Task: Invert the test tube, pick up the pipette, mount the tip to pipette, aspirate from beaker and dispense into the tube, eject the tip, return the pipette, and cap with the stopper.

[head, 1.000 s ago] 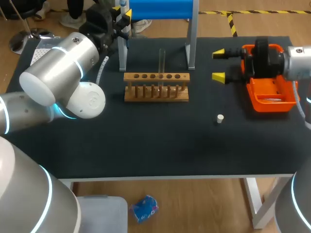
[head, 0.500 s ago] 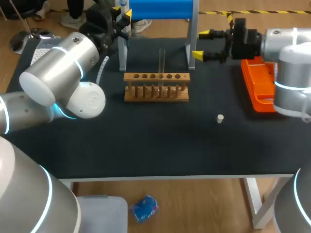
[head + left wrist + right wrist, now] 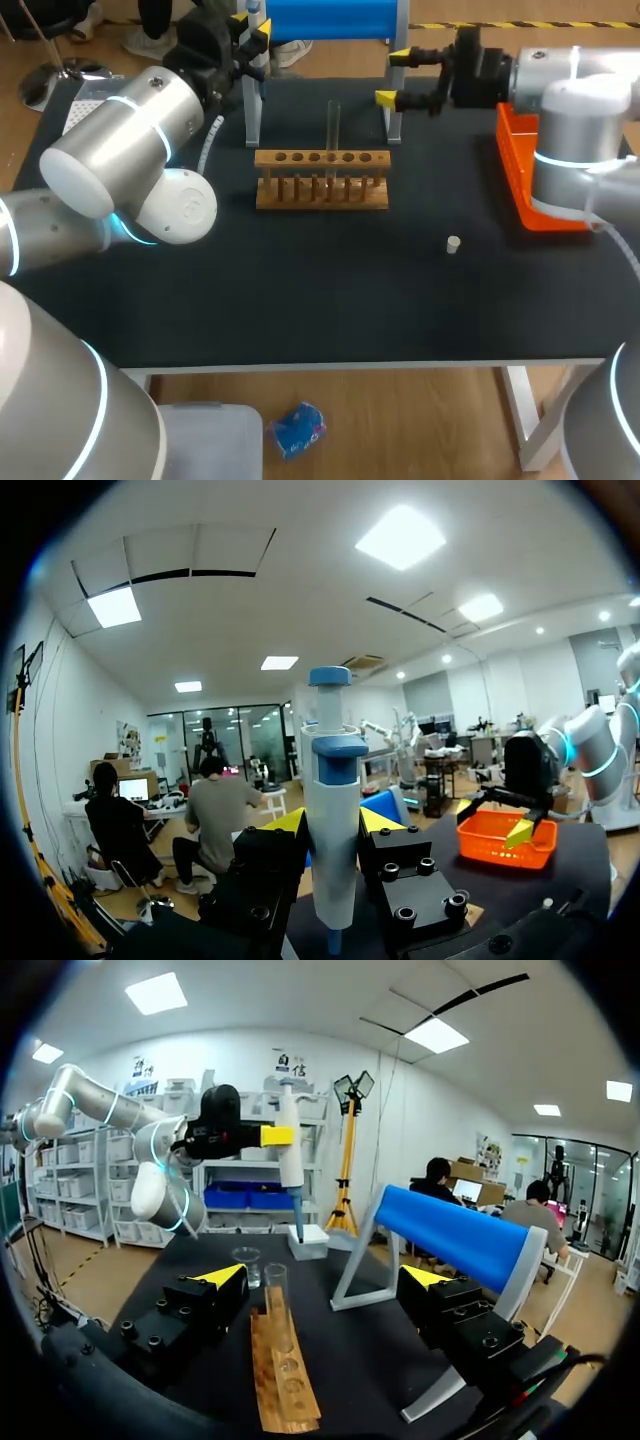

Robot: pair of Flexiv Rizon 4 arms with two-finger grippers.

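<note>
A clear test tube (image 3: 333, 122) stands upright in the wooden rack (image 3: 322, 180); from the right wrist it shows as the test tube (image 3: 275, 1291) in the rack (image 3: 281, 1372), ahead of my open right gripper (image 3: 325, 1276). That right gripper (image 3: 393, 75) hovers just right of the tube, fingers wide apart with nothing between them. My left gripper (image 3: 250, 35) at the back left is shut on the white-and-blue pipette (image 3: 333, 830), held upright. The pipette (image 3: 290, 1150) hangs over a white block (image 3: 308, 1246), with a glass beaker (image 3: 246, 1264) beside it. A small white stopper (image 3: 453, 244) lies on the mat.
An orange tray (image 3: 522, 185) sits at the right edge under my right arm. A blue roller on a grey frame (image 3: 394, 100) stands behind the rack, close to my right gripper. My left arm's bulky elbow (image 3: 120, 150) overhangs the table's left side.
My right arm has swung left from above the orange tray to a spot beside the test tube and frame, staying open. The left arm and pipette have not moved.
</note>
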